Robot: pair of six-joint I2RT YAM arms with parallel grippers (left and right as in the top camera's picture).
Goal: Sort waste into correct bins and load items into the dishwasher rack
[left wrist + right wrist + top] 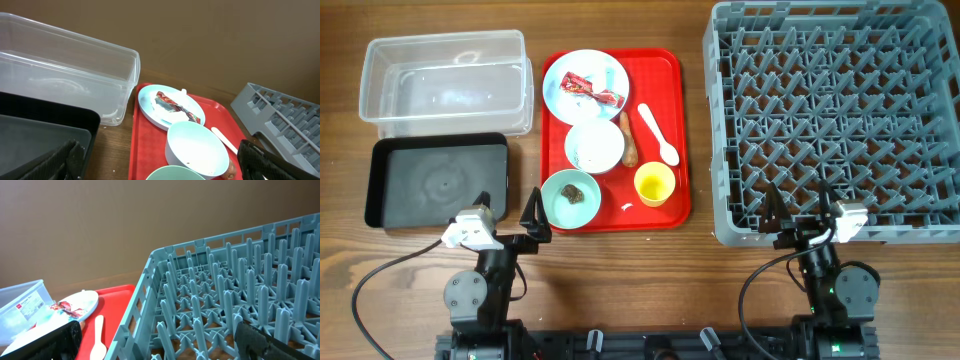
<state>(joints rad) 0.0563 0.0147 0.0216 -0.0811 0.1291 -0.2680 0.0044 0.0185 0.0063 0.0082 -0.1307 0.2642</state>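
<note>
On a red serving tray (665, 75) lie a pale blue plate (590, 65) with the red wrapper (592, 90), a whitish-blue bowl (610, 150), a mint-green bowl (552, 190) holding a dark lump (572, 193), a yellow cup (654, 184), a white spoon (657, 132) and a carrot-like stick (628, 140). The clear tub (445, 80) and black tray (437, 180) stand to the left, and the grey rack (835, 120) to the right. My left gripper (510, 215) is open and empty, near the mint bowl. My right gripper (802, 210) is open and empty at the rack's front edge.
A small white scrap (627, 206) lies on the red tray's front. The left wrist view shows the tub (70, 75), plate (150, 105) and bowl (195, 147). The right wrist view shows rack pegs (225, 290) and the spoon (98, 330). Bare wood runs along the front.
</note>
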